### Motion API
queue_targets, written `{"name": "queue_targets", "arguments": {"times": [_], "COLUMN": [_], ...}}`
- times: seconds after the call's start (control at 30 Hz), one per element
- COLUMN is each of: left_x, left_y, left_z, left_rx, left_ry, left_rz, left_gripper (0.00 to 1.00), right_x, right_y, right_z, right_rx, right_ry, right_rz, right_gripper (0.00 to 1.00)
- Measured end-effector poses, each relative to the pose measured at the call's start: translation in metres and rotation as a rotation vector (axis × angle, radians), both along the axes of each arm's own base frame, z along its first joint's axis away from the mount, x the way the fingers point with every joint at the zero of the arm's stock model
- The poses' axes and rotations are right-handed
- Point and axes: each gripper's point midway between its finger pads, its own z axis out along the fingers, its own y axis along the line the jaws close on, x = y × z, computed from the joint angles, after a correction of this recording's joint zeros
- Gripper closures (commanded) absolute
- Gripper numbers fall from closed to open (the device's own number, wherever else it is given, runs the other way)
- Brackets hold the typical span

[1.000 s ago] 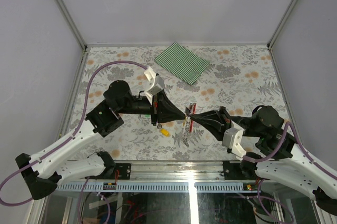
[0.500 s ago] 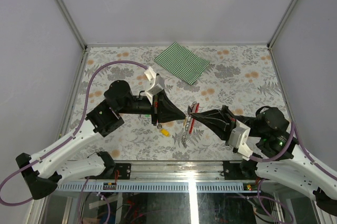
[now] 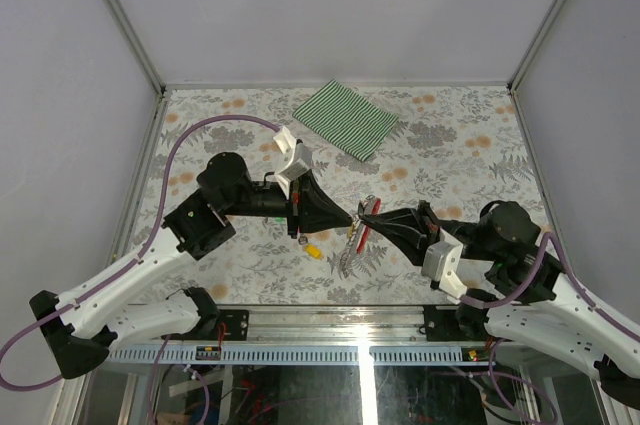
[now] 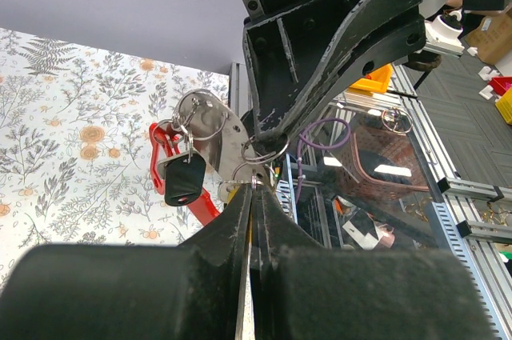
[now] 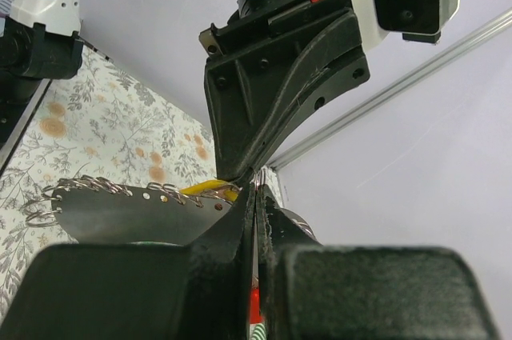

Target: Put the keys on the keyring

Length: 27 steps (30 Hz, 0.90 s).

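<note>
Threading in progress above the table (image 3: 450, 145): the right gripper (image 3: 368, 213), jaws clenched, holds the red keyring (image 3: 358, 233) up by its metal ring. The left gripper (image 3: 347, 217), jaws pinched on what appears to be a yellow key (image 5: 210, 189), meets it tip to tip. A second key (image 3: 313, 251) lies on the table below. The next move likely calls for easing the key's hole onto the ring's split.

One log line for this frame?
mid-threading | left gripper shut on key | right gripper shut on keyring | loose key lying on table
</note>
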Motion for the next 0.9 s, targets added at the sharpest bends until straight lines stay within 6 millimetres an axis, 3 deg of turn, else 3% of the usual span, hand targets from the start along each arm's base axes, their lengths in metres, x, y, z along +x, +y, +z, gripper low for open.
{"name": "queue_targets", "arguments": {"times": [0.9], "left_x": [-0.002], "left_y": [0.003], "left_z": [0.005], "left_rx": [-0.013], "left_ry": [0.005], "left_rz": [0.006], "left_gripper": [1.00], "right_x": [0.007], "right_y": [0.002], "right_z": [-0.015], "right_rx": [-0.055], "right_ry": [-0.003], "right_rz": [-0.025], "right_gripper": [1.00]}}
